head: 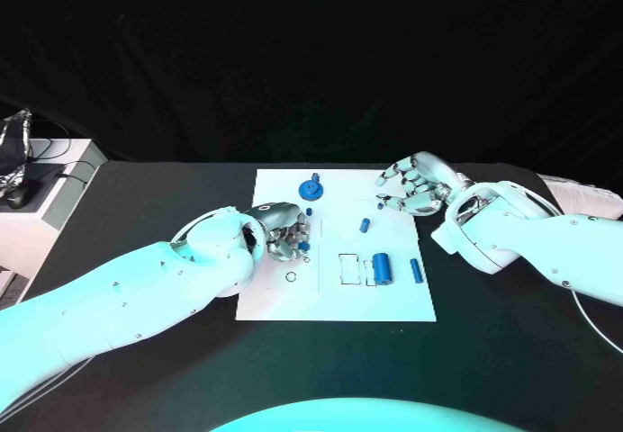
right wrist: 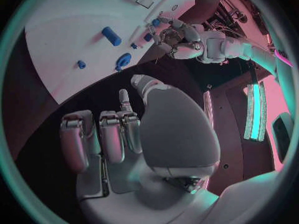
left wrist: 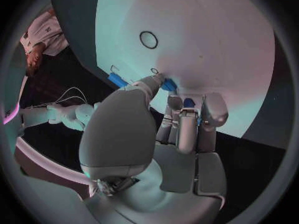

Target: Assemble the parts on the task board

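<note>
The white task board (head: 338, 297) lies mid-table. My left hand (head: 275, 232) is over its left part, fingers curled, and pinches a small blue part (left wrist: 168, 86) at the thumb tip; a second bit of blue (left wrist: 189, 103) shows between the fingers. My right hand (head: 416, 184) hovers at the board's far right corner, fingers apart and holding nothing (right wrist: 118, 134). Loose on the board are a round blue gear-like part (head: 311, 189), a short blue peg (head: 366, 224), a blue cylinder (head: 382, 265) and a thin blue bar (head: 417, 270).
Rectangular slots (head: 348, 268) sit beside the cylinder, and a small ring hole (head: 291, 276) lies near the left hand. A white side table with cables (head: 32, 193) stands off the black table's left edge.
</note>
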### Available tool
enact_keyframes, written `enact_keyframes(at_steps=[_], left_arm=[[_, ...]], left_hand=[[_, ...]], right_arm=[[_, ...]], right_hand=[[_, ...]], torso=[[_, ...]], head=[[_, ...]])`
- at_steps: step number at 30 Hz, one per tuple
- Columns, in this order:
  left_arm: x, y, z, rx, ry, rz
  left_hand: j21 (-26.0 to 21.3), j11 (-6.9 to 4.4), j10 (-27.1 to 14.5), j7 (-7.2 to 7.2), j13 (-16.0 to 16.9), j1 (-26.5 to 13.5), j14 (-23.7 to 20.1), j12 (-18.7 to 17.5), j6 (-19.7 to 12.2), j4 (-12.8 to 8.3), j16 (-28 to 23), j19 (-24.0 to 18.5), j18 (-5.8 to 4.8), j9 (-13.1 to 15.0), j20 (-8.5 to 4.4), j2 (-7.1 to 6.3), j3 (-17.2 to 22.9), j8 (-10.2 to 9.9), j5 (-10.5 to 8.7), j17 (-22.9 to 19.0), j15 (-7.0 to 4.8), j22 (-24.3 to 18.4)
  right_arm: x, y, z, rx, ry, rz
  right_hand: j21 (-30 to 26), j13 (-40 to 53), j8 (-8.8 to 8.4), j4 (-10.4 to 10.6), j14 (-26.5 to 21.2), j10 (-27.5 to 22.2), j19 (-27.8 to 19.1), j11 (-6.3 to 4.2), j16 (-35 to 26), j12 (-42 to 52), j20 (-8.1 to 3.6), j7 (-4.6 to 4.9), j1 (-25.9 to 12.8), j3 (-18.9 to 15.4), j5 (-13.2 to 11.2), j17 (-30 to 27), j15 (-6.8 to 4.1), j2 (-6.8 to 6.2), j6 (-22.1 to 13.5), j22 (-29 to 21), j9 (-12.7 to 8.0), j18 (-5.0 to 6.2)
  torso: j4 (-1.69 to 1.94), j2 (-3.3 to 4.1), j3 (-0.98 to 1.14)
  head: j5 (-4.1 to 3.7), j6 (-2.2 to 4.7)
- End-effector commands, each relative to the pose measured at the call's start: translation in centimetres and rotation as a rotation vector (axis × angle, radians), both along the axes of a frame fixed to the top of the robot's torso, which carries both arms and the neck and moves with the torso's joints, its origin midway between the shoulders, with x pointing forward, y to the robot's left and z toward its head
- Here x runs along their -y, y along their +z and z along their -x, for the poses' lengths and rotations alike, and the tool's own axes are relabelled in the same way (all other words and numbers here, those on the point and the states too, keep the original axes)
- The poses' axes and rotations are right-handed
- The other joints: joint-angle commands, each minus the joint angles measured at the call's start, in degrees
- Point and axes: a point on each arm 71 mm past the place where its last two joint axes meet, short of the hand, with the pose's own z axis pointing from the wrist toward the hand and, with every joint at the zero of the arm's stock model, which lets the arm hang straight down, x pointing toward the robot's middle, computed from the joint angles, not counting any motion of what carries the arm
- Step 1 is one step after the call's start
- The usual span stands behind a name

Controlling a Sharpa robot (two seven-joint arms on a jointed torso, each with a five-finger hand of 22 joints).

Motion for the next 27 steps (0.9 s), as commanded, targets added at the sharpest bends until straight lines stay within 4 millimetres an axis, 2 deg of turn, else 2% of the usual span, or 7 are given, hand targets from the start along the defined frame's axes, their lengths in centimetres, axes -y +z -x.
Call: enact_keyframes(at_steps=[1,5,14,24,25,26,27], left_arm=[[-0.18,-0.33,-0.01,-0.014,0.01,-0.034],[-0.17,-0.35,-0.01,-0.017,0.008,-0.033],[-0.29,-0.32,-0.07,-0.014,0.011,-0.022],[-0.57,0.27,-0.21,0.033,0.026,0.076],[-0.62,0.4,-0.22,0.039,0.026,0.1],[-0.69,0.52,-0.22,0.042,0.028,0.128],[-0.79,0.64,-0.22,0.044,0.03,0.159]], left_hand=[[0.3,0.12,0.2,-0.09,0.0,0.6,0.4,0.3,0.5,0.1,0.4,0.5,-1.1,-0.1,0.04,0.21,0.5,0.3,-0.12,3.7,-0.18,0.1],[0.5,-0.01,0.9,-0.24,0.9,0.7,0.6,0.8,1.1,0.2,0.5,0.7,-1.17,-0.1,0.0,0.58,1.2,0.7,-0.13,3.8,-0.24,0.4],[1.5,-1.3,3.7,-1.47,3.2,1.4,1.5,1.8,5.0,0.4,0.7,1.5,-1.38,-0.2,-0.85,2.98,4.8,2.8,-0.76,5.0,-1.36,1.4],[2.0,-1.65,4.7,-1.77,3.9,1.2,1.8,1.9,5.6,0.4,0.8,2.1,-1.53,-0.2,-1.24,3.81,6.0,3.3,-0.65,5.6,-1.75,2.0],[1.9,-1.62,4.4,-1.77,3.3,1.2,1.8,1.6,5.6,0.4,0.7,2.0,-1.51,-0.3,-1.28,3.77,6.3,3.3,-0.57,5.5,-1.76,1.9],[2.0,-1.46,3.0,-1.65,0.9,1.1,1.9,0.3,5.5,0.3,0.7,2.1,-1.54,-0.4,-1.34,3.48,7.3,3.3,-0.5,5.5,-1.67,2.0],[2.0,-1.34,0.9,-1.5,-3.0,0.9,1.9,-2.2,5.5,0.3,0.6,2.1,-1.53,-0.5,-1.32,3.08,8.6,3.4,-0.47,5.4,-1.54,1.9]], right_arm=[[-0.17,-0.01,0.05,0.004,0.015,0.009],[-0.18,-0.01,0.05,0.004,0.015,0.008],[-0.16,0.0,0.06,0.005,0.014,0.008],[-0.14,0.02,0.07,0.007,0.014,0.008],[-0.14,0.02,0.07,0.007,0.014,0.008],[-0.14,0.02,0.08,0.007,0.014,0.008],[-0.14,0.02,0.08,0.007,0.014,0.008]], right_hand=[[0.4,13.1,0.21,0.0,5.4,4.1,6.1,-0.37,-0.2,0.1,-0.44,-0.16,-0.5,0.3,0.1,12.5,-0.36,0.07,0.0,15.1,0.1,0.01],[0.4,13.1,0.21,0.0,5.4,4.1,6.1,-0.37,-0.2,0.1,-0.44,-0.16,-0.5,0.3,0.1,12.5,-0.36,0.07,0.0,15.1,0.1,0.01],[0.4,13.1,0.21,0.0,5.4,4.1,6.1,-0.37,-0.2,0.1,-0.44,-0.16,-0.5,0.3,0.1,12.5,-0.36,0.07,0.0,15.1,0.1,0.01],[0.4,13.1,0.21,0.0,5.4,4.1,6.1,-0.37,-0.2,0.1,-0.44,-0.16,-0.5,0.3,0.1,12.5,-0.36,0.07,0.0,15.1,0.1,0.01],[0.4,13.1,0.21,0.0,5.4,4.1,6.1,-0.37,-0.2,0.1,-0.44,-0.16,-0.5,0.3,0.1,12.5,-0.36,0.07,0.0,15.1,0.1,0.01],[0.4,13.1,0.21,0.0,5.4,4.1,6.1,-0.37,-0.2,0.1,-0.44,-0.16,-0.5,0.3,0.1,12.5,-0.36,0.07,0.0,15.1,0.1,0.01],[0.4,13.1,0.21,0.0,5.4,4.1,6.1,-0.37,-0.2,0.1,-0.44,-0.16,-0.5,0.3,0.1,12.5,-0.36,0.07,0.0,15.1,0.1,0.01]], torso=[[0.03,0.0,0.02],[0.03,-0.03,0.04],[0.02,-0.05,0.03],[0.0,-0.04,0.02],[0.01,-0.05,0.01],[0.02,-0.04,-0.01],[0.03,-0.04,-0.02]], head=[[-0.05,-0.04],[-0.04,-0.05],[0.0,-0.07],[0.01,0.05],[0.02,0.1],[0.02,0.16],[0.03,0.18]])
